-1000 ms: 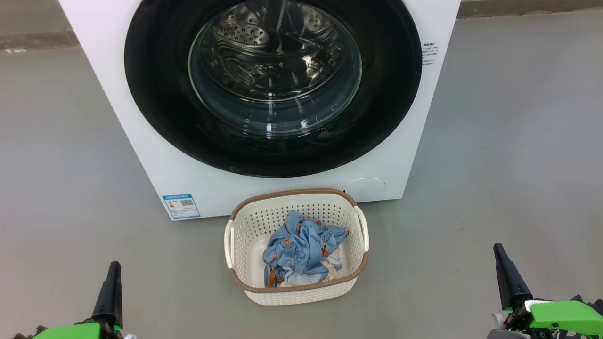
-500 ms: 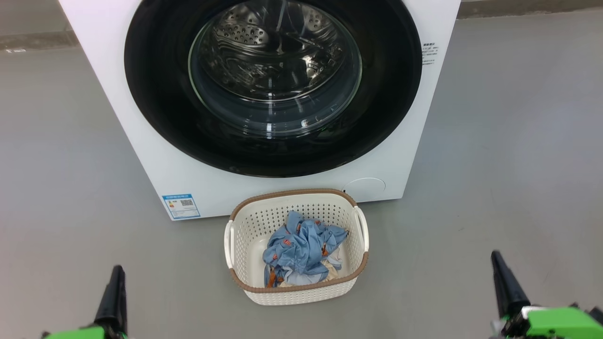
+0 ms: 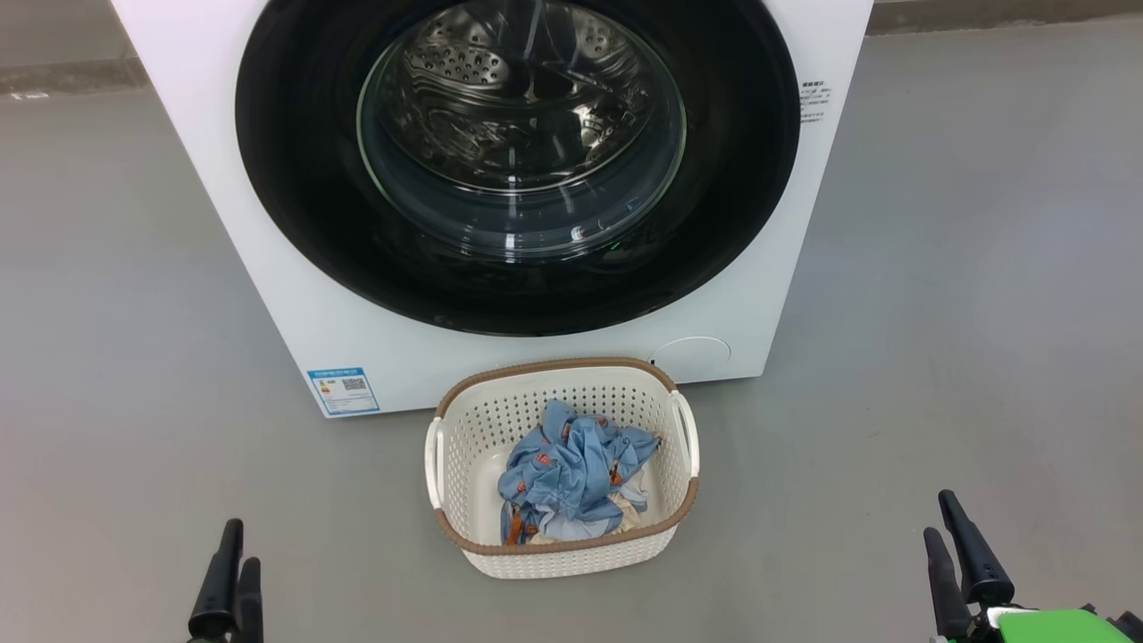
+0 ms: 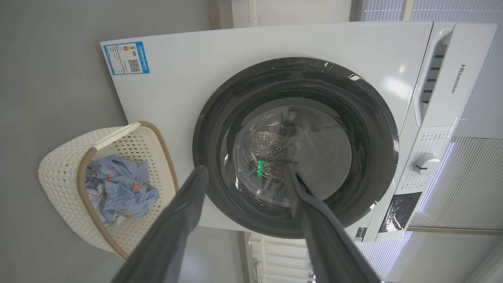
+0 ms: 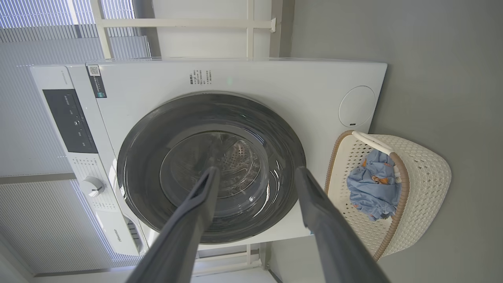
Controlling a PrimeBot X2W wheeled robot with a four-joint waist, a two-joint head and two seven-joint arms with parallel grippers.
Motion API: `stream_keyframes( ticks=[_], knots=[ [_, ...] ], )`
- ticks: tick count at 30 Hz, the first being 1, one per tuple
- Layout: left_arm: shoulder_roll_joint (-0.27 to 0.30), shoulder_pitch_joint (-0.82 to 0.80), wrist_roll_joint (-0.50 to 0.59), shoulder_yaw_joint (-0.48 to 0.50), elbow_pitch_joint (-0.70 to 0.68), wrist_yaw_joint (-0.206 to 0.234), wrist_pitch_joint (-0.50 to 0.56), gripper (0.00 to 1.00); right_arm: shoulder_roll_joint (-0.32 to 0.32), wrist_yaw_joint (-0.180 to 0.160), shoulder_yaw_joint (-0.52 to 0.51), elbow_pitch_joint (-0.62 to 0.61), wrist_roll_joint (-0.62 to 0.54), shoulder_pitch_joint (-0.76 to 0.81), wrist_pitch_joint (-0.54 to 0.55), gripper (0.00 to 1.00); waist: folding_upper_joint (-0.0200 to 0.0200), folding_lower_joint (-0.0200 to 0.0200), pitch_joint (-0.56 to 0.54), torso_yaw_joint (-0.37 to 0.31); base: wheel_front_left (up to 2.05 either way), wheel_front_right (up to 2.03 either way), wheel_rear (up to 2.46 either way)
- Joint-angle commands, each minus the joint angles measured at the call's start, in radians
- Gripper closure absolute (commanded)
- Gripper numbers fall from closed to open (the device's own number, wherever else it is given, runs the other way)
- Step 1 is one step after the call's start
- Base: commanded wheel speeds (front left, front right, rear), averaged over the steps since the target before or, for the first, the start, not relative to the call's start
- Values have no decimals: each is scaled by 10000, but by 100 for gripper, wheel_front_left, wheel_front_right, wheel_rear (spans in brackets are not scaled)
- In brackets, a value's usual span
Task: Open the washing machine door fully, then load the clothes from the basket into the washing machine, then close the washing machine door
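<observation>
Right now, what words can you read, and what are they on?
"Hisense": on the drawer of the washer.
Blue sticker: too small to read.
Black print on the washer front: too small to read.
Dark panel: blurred, unreadable.

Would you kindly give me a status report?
Left gripper, right gripper: jaws open, empty. Door shut. Clothes in basket, on floor before machine. Nothing blocking door.
</observation>
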Motion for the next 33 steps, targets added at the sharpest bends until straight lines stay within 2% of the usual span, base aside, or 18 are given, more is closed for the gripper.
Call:
stream_keyframes(
  ticks=[1, 15, 25, 33],
  knots=[
    [163, -388, 116, 10, -296, -15, -112, 0, -123, -1, -19, -304, -72, -403, -86, 0, 0, -1, 4, -1, 0, 0, 0],
    [419, -529, 711, -315, -446, -28, -583, 0, -360, -3, 118, -434, -468, -561, -412, 0, 0, -2, 8, -7, 0, 0, 0],
    [484, -595, 2485, -297, -537, -37, -866, 0, -778, -4, 555, -329, -1437, -660, -957, 0, 0, -2, 8, -3, 0, 0, 0],
    [431, -556, 4114, -292, -687, -45, -1101, 0, -1025, -5, 736, -146, -2845, -813, -1251, 0, 0, -2, -2, 3, 0, 0, 0]
  ],
)
